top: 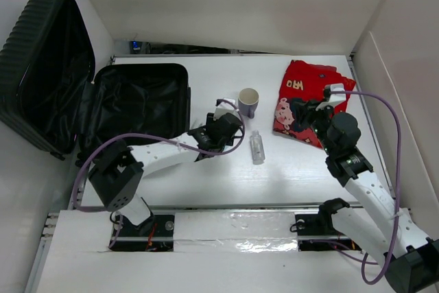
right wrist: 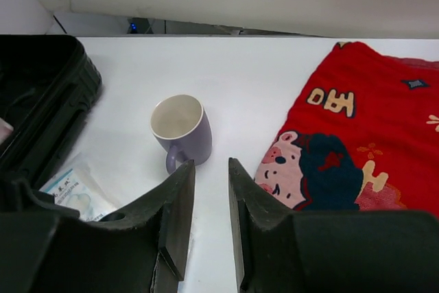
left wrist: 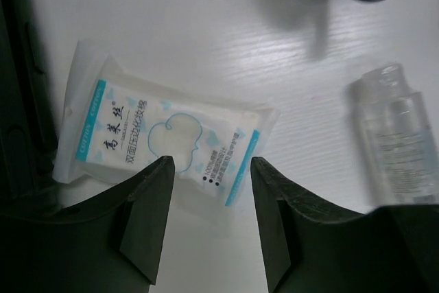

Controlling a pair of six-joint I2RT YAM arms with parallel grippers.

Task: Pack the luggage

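Note:
The luggage (top: 137,101), a black ribbed hard-shell suitcase, lies open at the left with its lid (top: 41,66) propped up; its edge shows in the right wrist view (right wrist: 48,94). My left gripper (top: 209,134) hangs just right of it. In the left wrist view the left gripper (left wrist: 211,169) is open over the near end of a white and blue packet (left wrist: 164,138) lying flat on the table; nothing is between its fingers. My right gripper (right wrist: 211,164) hovers open with a narrow gap, empty, between a purple mug (right wrist: 182,128) and a red printed cloth (right wrist: 363,128).
The mug (top: 248,102) stands upright mid-table, with a small clear bottle (top: 256,147) lying on its side below it. The red cloth (top: 309,101) is folded at the back right. White walls close in the table on both sides and at the back.

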